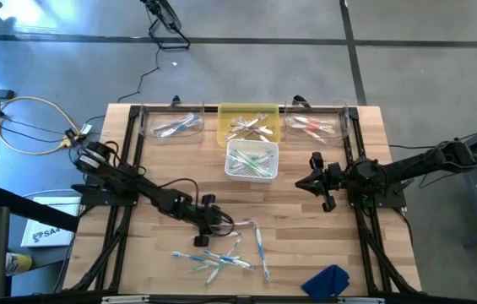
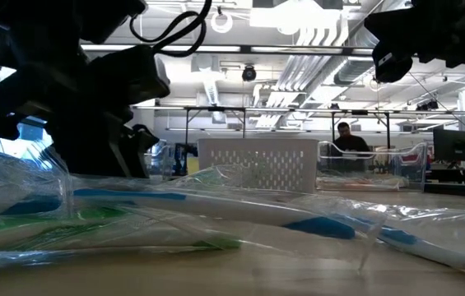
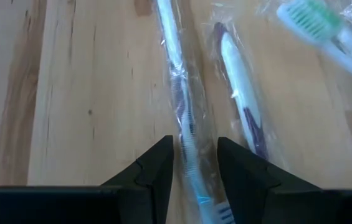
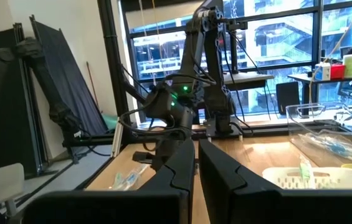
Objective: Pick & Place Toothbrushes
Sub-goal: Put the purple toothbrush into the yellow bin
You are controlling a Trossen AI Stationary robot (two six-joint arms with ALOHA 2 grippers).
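Several wrapped toothbrushes [image 1: 217, 257] lie loose on the wooden table near its front edge, white with blue or green accents. My left gripper [image 1: 208, 228] is down among them, part open around one clear-wrapped white-and-blue toothbrush [image 3: 179, 93]. A second wrapped toothbrush with a dark handle [image 3: 241, 93] lies right beside it, and a green-bristled one [image 3: 316, 28] lies farther off. My right gripper [image 1: 316, 181] is shut and empty, held above the table's right half; it also shows in the right wrist view [image 4: 196, 155]. My left gripper is about to pinch the wrapped toothbrush between its two fingers [image 3: 157, 168], on its two sides near the blue-bristled head end [image 3: 191, 168]. The fingers come from above, slanting down, one on each side of the stick. The rest of the toothbrush runs away from the fingers along the tabletop.
At the far edge stand a clear tray [image 1: 170, 125] with bluish toothbrushes, a yellow tray [image 1: 248, 123] and a clear tray [image 1: 314, 127] with red ones. A white basket [image 1: 252, 160] holds green ones. A blue cloth [image 1: 327, 281] lies at the front right.
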